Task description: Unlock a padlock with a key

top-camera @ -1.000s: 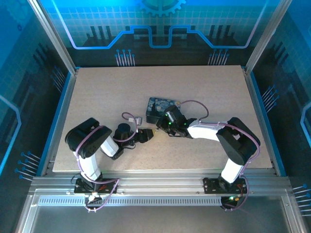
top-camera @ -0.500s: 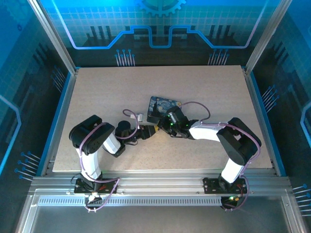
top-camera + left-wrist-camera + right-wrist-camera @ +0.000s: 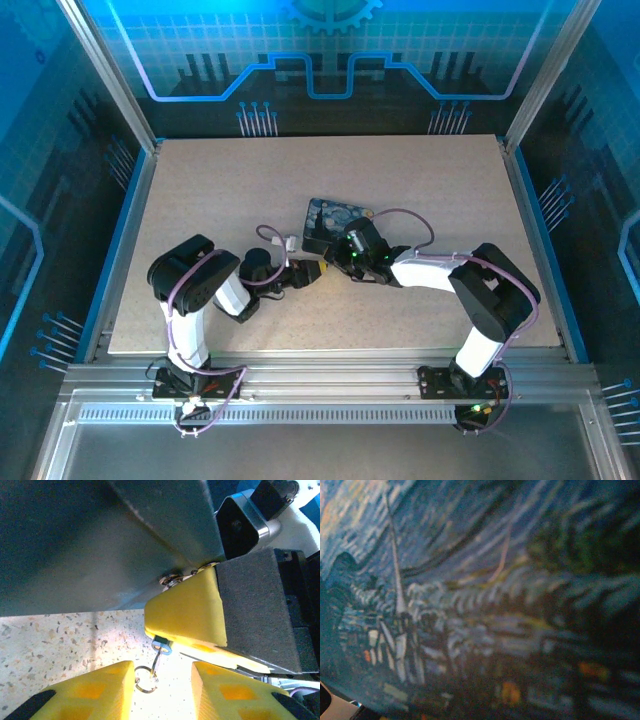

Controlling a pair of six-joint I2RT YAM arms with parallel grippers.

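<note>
Closest to the left wrist camera, the left fingers [image 3: 90, 692] are standing spread, with a clear gap showing between their yellow tips. In that gap a small wire ring [image 3: 145, 681] is lying just beside one tip. I cannot tell whether it is touching that tip, and the fingers are not pinching it. A thin stem, seemingly the key, is running up from the ring to a small blue-grey block, seemingly the padlock [image 3: 161, 645]. The block is hanging at the lower edge of the right fingers [image 3: 185, 610], above the speckled counter [image 3: 55, 635].

The right fingers are showing as a yellow wedge backed by a grey pad, with a second yellow strip lying just under it. They are sitting close together, but the spot where they would be pinching anything is hidden. Behind them, small silvery parts, possibly part of the padlock [image 3: 172, 578], are glinting where the wedge is meeting a dark, dull wall. They are too small to identify for sure.

The top view is giving what the wrist cameras are not. Both arms are reaching in to meet at mid-counter, fingertips almost touching, just on the near side of the box [image 3: 333, 217]. From up there the key and padlock are too small to make out.

The right wrist camera is sitting very near the box, whose blue swirling painting is looking blurred. A sliver of counter is peeking in at the lower left corner.
</note>
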